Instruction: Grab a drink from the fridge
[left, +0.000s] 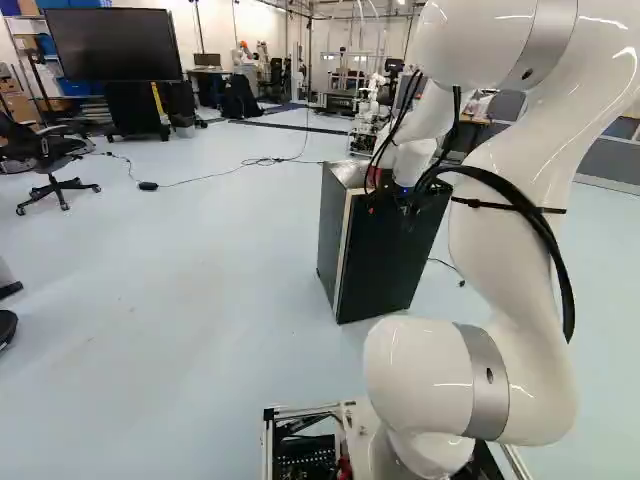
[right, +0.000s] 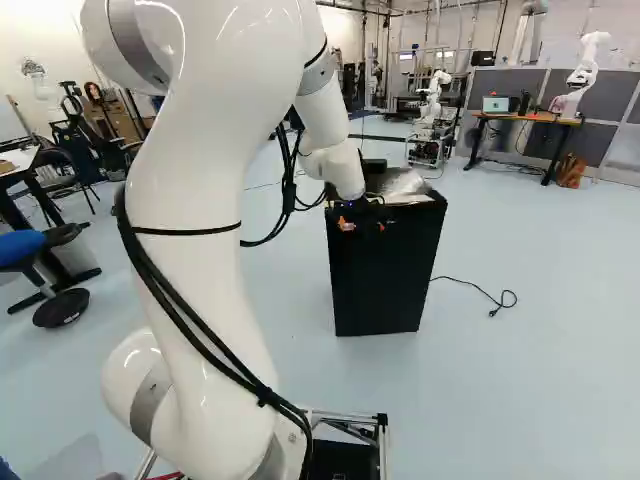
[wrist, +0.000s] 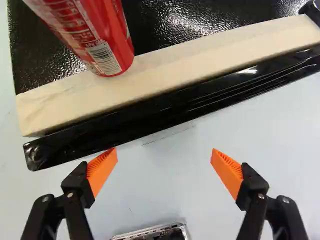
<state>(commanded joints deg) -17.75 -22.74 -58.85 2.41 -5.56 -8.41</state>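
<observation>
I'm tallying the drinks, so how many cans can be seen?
1. The red can stands at the pale edge strip on top of the fridge, ahead of the open gripper. Any inside the fridge would be hidden.

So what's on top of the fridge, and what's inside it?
A red can stands on top, near one edge; the arm partly hides the top in both base views. The fridge's outer walls cover its inside.
</observation>
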